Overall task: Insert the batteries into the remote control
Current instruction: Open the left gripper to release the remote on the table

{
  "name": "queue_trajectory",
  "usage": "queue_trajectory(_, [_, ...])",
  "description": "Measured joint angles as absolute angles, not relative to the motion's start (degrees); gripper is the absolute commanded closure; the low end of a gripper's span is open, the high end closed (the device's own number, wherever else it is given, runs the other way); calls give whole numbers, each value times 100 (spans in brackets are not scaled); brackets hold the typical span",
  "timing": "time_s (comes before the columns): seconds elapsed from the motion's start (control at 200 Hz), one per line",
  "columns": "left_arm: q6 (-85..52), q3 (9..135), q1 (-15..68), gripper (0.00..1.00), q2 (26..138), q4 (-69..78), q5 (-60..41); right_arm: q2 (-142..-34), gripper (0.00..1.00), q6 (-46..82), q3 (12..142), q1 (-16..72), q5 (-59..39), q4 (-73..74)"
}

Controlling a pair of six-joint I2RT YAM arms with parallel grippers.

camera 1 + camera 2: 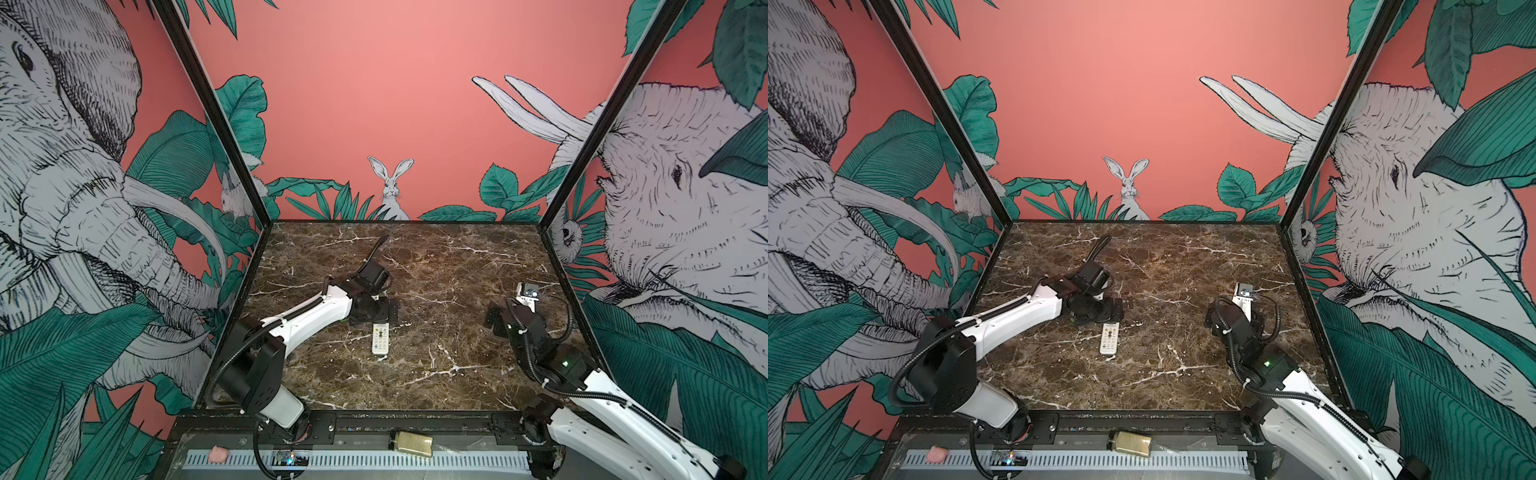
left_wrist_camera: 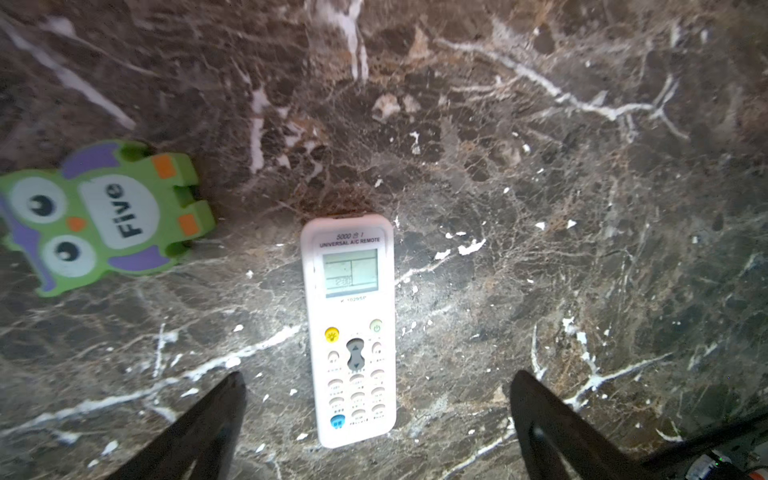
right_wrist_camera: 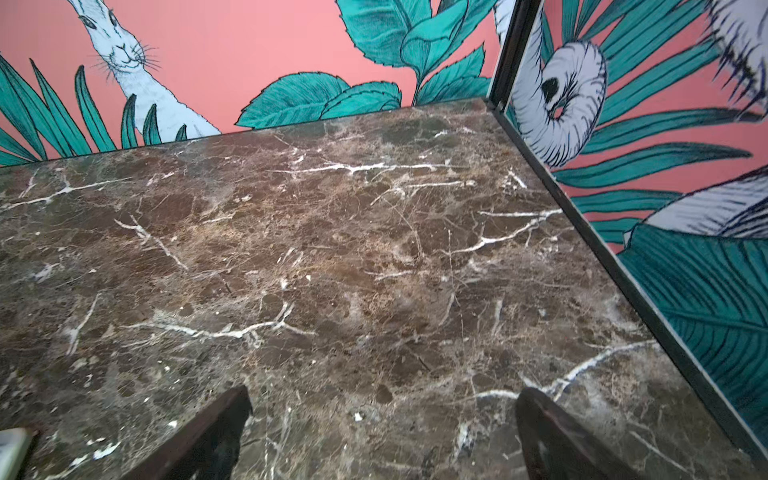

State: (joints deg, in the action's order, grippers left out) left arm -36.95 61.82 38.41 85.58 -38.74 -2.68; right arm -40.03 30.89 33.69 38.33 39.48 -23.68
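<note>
The remote control (image 1: 380,338) (image 1: 1109,338) lies flat on the marble table, buttons and small screen facing up. In the left wrist view the remote control (image 2: 351,332) sits between the two dark fingers of my left gripper (image 2: 378,378), which stand wide apart and touch nothing. In both top views the left gripper (image 1: 370,309) hovers over the remote's far end. My right gripper (image 3: 382,395) is open over bare marble near the right wall, holding nothing. The batteries are out of view.
A green owl-faced foam block marked "Five" (image 2: 104,216) lies beside the remote's screen end. The right side wall (image 3: 623,257) stands close to the right gripper. A small jar (image 1: 411,444) and a pink lump (image 1: 217,454) rest on the front ledge.
</note>
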Motion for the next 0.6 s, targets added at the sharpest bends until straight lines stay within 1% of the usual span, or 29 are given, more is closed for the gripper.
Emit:
queue_trajectory(0.155, [-3496, 5878, 3664, 1, 8029, -3935, 353, -4018, 1, 2180, 2952, 3806, 4294, -1619])
queue_trajectory(0.35, [-3247, 5299, 2766, 1, 7354, -3933, 1168, -4193, 1, 1243, 2628, 3610, 4565, -941])
queue_trajectory(0.43, [-3129, 5223, 2569, 1, 7166, -3962, 1796, -4193, 1, 950, 2403, 3546, 4676, -637])
queue_trajectory(0.6, [-2565, 5050, 2565, 1, 6984, -3730, 2995, -4423, 1, 390, 2010, 3282, 4775, 82])
